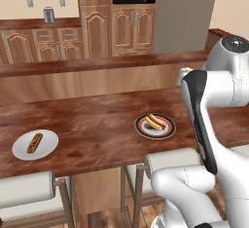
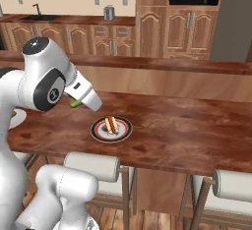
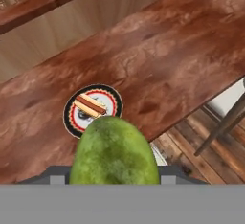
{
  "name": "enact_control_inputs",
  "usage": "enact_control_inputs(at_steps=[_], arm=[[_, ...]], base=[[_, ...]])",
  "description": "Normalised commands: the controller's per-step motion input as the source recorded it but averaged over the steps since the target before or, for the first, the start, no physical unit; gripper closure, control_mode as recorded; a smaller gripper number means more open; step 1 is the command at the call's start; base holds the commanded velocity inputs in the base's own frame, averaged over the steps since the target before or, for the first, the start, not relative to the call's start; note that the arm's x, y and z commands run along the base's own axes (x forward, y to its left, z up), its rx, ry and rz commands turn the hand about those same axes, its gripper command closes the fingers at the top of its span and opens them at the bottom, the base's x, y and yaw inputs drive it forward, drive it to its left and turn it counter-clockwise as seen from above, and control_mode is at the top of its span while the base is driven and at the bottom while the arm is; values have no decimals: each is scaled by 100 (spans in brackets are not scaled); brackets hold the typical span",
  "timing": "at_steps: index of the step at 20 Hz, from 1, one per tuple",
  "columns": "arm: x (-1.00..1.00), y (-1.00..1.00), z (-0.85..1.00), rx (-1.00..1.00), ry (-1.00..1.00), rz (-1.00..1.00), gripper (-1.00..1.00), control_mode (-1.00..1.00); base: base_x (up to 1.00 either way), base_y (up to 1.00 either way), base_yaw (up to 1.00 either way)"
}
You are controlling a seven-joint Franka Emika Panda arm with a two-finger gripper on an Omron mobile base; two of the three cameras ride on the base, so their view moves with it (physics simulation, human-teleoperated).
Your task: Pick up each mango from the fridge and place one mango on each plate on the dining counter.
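From the left base view I see the dining counter (image 1: 97,124) running across the middle, with the white plate (image 1: 35,144) far off to the left carrying a hot dog (image 1: 34,142), and the dark-rimmed plate (image 1: 155,126) nearer the arm with its own hot dog in a bun (image 1: 154,121). My arm's dark forearm blocks the right side here, so I cannot make out the jaws from this angle. A white-cushioned stool (image 1: 170,161) sits under the counter edge just below the dark-rimmed plate.

From the right base view I catch a sliver of green mango (image 2: 75,103) poking out beneath the white wrist housing, so the jaws sit up and to the left of the dark-rimmed plate, above the counter surface and not touching it. The plate lies apart from the fruit, toward the counter's near edge. The counter's raised back ledge (image 2: 172,65) runs behind, and wooden cupboards (image 2: 187,32) stand well beyond it.

In the hand view the yellow-green mango fills the space between the jaws, clenched there and rising from the bottom centre. Directly ahead of the jaws, partly hidden behind the top of the fruit, is the dark-rimmed plate with the hot dog lying across it. The counter spreads around that plate on every side, and a stool leg (image 3: 225,122) shows off to the right of the jaws over the wooden floor
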Motion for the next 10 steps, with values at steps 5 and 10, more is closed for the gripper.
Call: enact_control_inputs(at_steps=[5, 10], arm=[[99, 2, -49, 2, 5, 0, 100, -100], [83, 8, -70, 0, 13, 0, 100, -100]], base=[[0, 0, 0], [0, 0, 0]])
